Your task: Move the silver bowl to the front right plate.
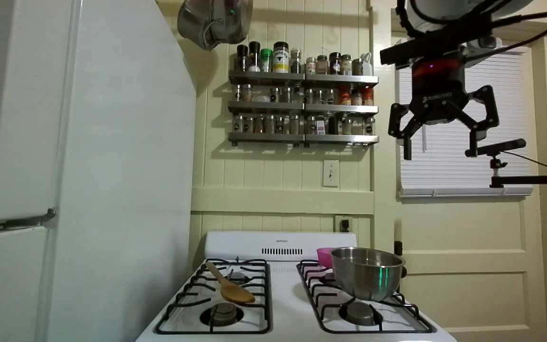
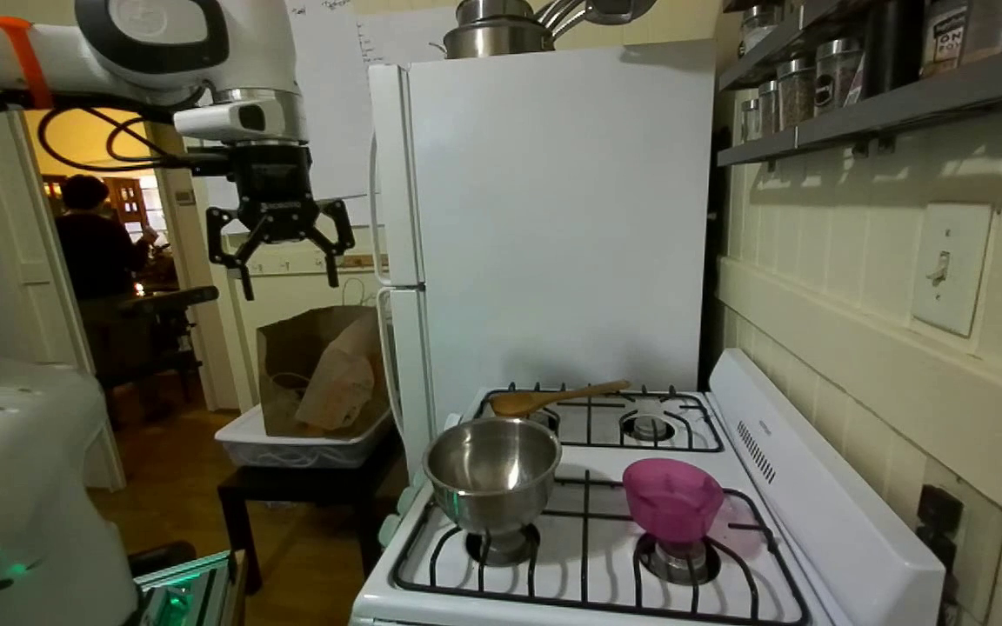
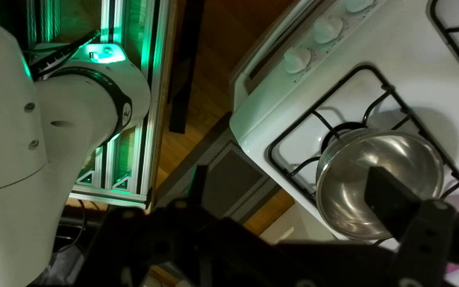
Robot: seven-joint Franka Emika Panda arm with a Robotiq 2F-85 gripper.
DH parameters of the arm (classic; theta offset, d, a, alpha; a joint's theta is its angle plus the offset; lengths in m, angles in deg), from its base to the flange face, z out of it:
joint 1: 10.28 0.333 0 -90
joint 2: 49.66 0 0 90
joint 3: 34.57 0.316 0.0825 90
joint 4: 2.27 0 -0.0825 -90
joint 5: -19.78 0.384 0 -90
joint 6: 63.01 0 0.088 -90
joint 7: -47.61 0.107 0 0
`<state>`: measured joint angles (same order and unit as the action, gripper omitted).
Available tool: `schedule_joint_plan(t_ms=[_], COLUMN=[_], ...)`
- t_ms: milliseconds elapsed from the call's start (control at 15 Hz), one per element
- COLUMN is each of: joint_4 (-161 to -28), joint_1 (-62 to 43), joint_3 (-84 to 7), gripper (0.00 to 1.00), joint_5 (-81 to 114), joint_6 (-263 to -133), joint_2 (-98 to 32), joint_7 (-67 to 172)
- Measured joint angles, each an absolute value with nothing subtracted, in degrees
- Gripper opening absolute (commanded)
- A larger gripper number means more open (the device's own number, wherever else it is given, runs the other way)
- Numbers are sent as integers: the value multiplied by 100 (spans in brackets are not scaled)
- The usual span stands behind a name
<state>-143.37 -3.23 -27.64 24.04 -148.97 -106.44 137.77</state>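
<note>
The silver bowl (image 1: 367, 275) stands upright on the right-hand grate of the stove, over the front right plate (image 1: 360, 313), whose pale grey cap shows below it. An exterior view also shows the bowl (image 2: 492, 474) above that cap (image 2: 507, 548). In the wrist view the bowl (image 3: 345, 199) is empty inside and partly hides the burner. My gripper (image 1: 440, 154) is open and empty, high above the stove and apart from the bowl. It also shows in an exterior view (image 2: 290, 289) and in the wrist view (image 3: 287, 179), one finger overlapping the bowl in the picture.
A pink bowl (image 2: 673, 500) sits on the back right burner, behind the silver bowl. A wooden spoon (image 1: 235, 292) lies on the left grate. Spice shelves (image 1: 304, 107) and a hanging pot (image 1: 214, 23) are on the wall side. A fridge (image 1: 126, 142) stands left of the stove.
</note>
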Motion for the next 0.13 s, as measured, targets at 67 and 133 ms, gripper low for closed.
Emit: schedule_joint_plan(t_ms=[67, 133], joint_4=[-14339, -14350], joint_1=[-323, -323], joint_3=[-2762, -2762], gripper=[100, 100], joint_5=[2404, 2404], joint_6=[-14896, -14896], joint_2=[-10664, -10649], joint_7=[13746, 13733])
